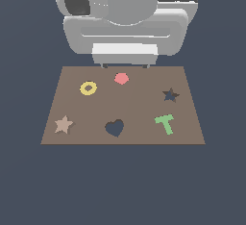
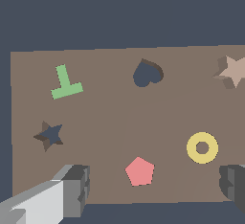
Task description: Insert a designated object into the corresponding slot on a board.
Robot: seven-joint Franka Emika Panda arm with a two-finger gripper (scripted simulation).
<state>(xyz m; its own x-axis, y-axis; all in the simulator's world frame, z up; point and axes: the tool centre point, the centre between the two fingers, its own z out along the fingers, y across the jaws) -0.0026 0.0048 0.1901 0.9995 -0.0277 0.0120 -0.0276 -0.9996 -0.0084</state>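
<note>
The gripper [image 2: 155, 189] hangs with jaws spread wide and empty over the board's [image 1: 144, 123] far edge, well apart from the tan star [image 1: 63, 124] lying at the near corner on the exterior view's left, while the star slot [image 1: 170, 94] sits toward that view's right and the arm's bulk hides the fingers there.
</note>
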